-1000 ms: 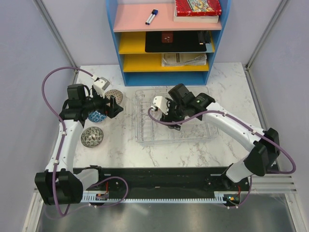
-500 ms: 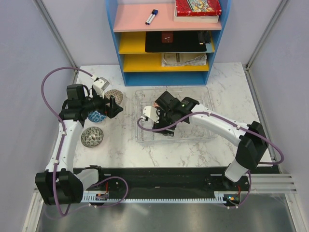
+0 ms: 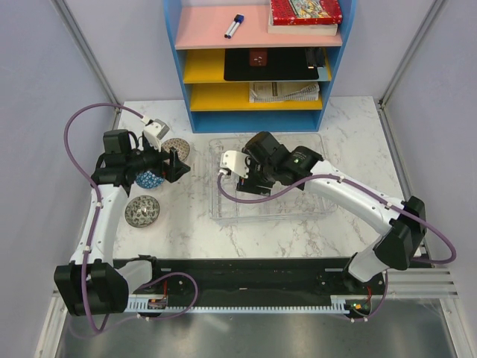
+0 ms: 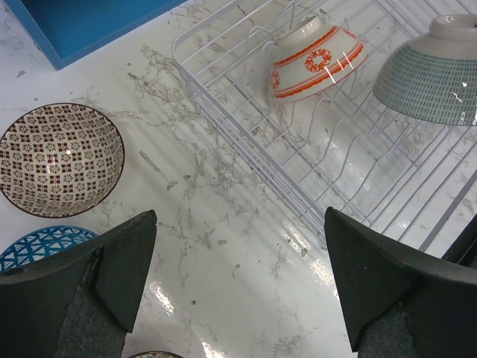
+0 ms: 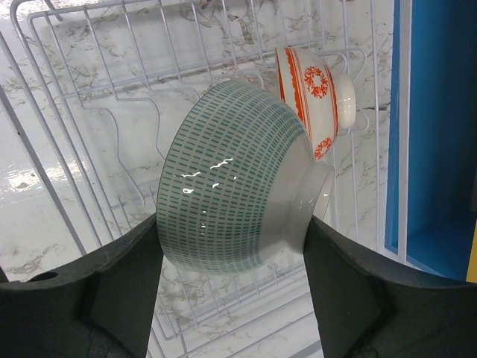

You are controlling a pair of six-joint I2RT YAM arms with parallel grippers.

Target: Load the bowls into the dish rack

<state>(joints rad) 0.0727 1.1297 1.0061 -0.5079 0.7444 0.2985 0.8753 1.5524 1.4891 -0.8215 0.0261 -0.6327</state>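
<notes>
Right gripper [image 5: 231, 233] with grey-green bowl [image 5: 231, 175] — further left over the dish rack [image 3: 305, 203] than a second ago

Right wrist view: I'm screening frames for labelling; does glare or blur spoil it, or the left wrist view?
Right wrist view: small glints on the grey-green bowl, pattern sharp. Left wrist view: glare patches on the marble table, orange-red bowl crisp.

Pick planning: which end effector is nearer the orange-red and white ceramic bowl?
Right. Right end effector, shut on a grey-green ceramic bowl, is beside the orange-red bowl; left end effector, open, sits outside the clear dish rack.
</notes>
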